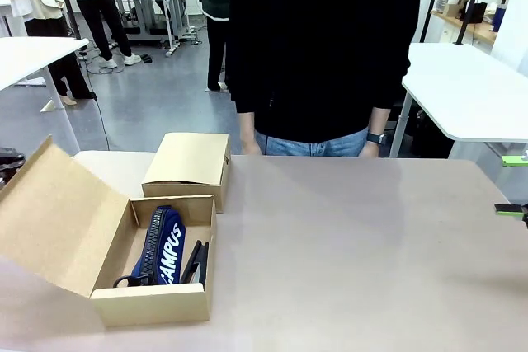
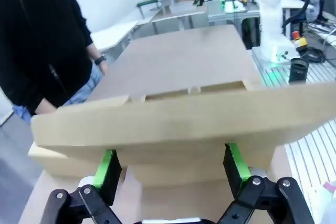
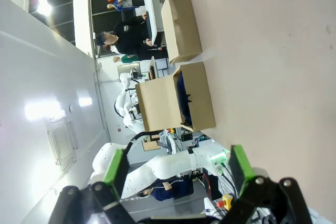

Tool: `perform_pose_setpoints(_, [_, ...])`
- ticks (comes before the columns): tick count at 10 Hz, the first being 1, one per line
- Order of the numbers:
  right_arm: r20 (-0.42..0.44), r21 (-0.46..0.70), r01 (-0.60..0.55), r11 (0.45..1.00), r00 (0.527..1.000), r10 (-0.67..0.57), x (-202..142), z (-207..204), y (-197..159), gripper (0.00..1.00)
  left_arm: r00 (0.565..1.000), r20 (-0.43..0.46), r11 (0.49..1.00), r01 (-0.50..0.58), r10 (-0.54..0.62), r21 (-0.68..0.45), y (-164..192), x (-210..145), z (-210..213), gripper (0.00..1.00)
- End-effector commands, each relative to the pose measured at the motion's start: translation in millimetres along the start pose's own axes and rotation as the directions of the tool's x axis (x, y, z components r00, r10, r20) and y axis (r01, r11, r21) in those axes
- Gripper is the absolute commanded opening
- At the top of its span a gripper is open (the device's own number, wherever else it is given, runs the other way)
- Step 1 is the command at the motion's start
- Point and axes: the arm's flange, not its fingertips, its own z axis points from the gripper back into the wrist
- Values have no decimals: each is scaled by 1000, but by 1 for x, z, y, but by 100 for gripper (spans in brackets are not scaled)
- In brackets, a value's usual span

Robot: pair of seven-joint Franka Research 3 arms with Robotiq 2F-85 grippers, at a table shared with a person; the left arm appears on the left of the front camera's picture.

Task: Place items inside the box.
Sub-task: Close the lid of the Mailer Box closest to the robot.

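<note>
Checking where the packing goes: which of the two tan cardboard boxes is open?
The nearer tan cardboard box, at the table's front left: its flap lid stands raised, and a navy "CAMPUS" pencil pouch lies inside. The farther tan cardboard box is closed.

Open tan box (image 1: pixel 148 302) holds navy CAMPUS pouch (image 1: pixel 162 246) and black stapler (image 1: pixel 196 261).

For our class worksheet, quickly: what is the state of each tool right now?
Left tool: open, both fingers on the outer side of the open box's lid flap, not clamped on it.
Right tool: open, holding nothing.
</note>
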Motion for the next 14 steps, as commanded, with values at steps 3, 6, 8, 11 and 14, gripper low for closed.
perform_pose_setpoints(3, [4,18,14,1000,1000,-14,-1,0,5,100,997,60,999,42,-41,-23,-40,38,-120,100])
perform_pose_setpoints(6, [4,18,14,1000,1000,-14,-1,0,5,100,995,93,996,-19,26,-83,-71,30,-179,100])
perform_pose_setpoints(8, [4,18,14,1000,1000,-14,-1,0,5,100,999,36,982,-26,34,-189,-109,6,-207,100])
perform_pose_setpoints(11, [4,18,14,1000,1000,-14,-1,0,5,100,995,-98,971,11,-36,-238,-138,-33,-223,100])
perform_pose_setpoints(14, [4,18,14,1000,1000,-14,-1,0,5,100,997,-65,978,18,-32,-209,-132,-26,-212,100])
